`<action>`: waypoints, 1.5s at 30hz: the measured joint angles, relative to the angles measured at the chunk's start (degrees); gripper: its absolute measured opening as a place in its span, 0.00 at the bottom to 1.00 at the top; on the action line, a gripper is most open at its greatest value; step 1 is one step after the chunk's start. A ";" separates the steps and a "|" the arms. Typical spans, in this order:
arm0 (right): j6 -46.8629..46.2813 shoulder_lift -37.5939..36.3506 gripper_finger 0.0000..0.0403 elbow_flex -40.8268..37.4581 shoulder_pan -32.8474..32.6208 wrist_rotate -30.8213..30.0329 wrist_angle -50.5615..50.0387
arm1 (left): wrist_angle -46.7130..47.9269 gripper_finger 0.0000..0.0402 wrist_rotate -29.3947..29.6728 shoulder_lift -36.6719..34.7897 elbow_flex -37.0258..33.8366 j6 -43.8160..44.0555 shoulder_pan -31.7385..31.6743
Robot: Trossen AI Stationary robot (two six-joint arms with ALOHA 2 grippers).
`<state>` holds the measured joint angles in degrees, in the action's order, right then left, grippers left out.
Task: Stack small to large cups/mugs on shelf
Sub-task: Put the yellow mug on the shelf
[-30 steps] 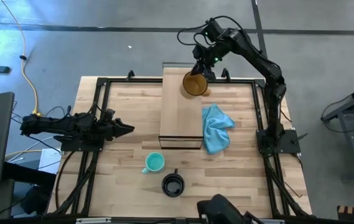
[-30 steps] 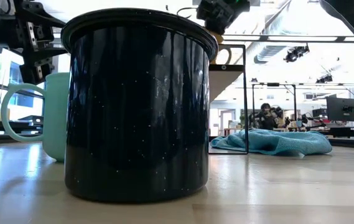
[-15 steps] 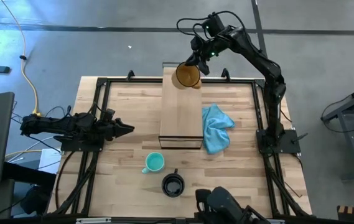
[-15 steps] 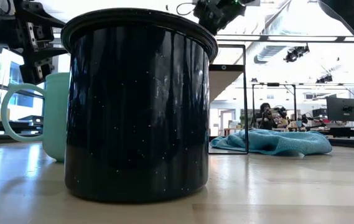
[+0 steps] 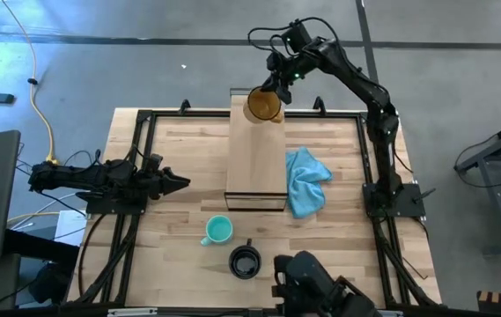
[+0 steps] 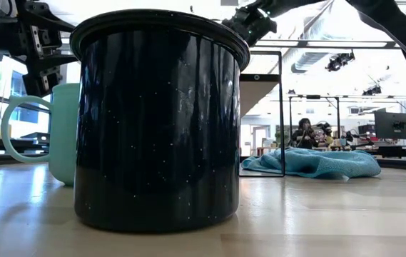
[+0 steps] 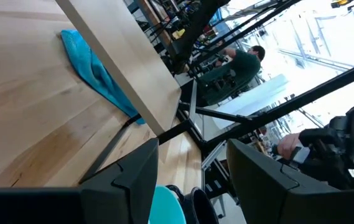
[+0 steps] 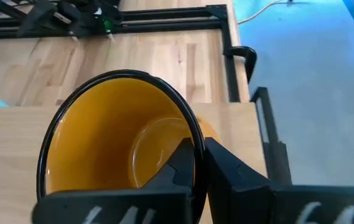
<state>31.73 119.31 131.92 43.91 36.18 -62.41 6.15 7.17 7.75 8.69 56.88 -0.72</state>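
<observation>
A light-wood table (image 5: 188,176) ringed by a dark frame sits on a grey floor, and through the low view there's a bright workshop behind it, with a person (image 6: 304,133) seated far back among the desks. Down the middle of the table lies the shelf (image 5: 256,158), a long pale box with a dark edge, and a crumpled blue cloth (image 5: 306,180) is touching its right side. Up at the far end of the shelf, the right gripper (image 5: 278,90) has its fingers (image 8: 220,162) pinched tight on the rim of the amber mug (image 5: 263,106), one inside the wall and one outside; the mug is tipped, its mouth facing the wrist camera, and from overhead it sits over the shelf's far end. Whether it touches the wood, I can't tell. Near the front edge, the teal mug (image 5: 218,231) stands upright, handle to the left, and the black mug (image 5: 245,261) stands just beside it, closer to the edge, filling the low view. The left gripper (image 5: 178,182) waits well above the table at its left side, pointing toward the shelf, well apart from every mug, its fingers (image 7: 130,177) spread with a clear gap between them.
</observation>
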 joint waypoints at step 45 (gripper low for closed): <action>-3.30 3.82 0.11 0.02 1.06 -2.14 3.48 | 1.75 0.45 1.27 0.02 0.00 -1.11 -0.01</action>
<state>28.42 123.13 131.94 44.97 34.04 -58.93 7.90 8.45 7.77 8.69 55.77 -0.73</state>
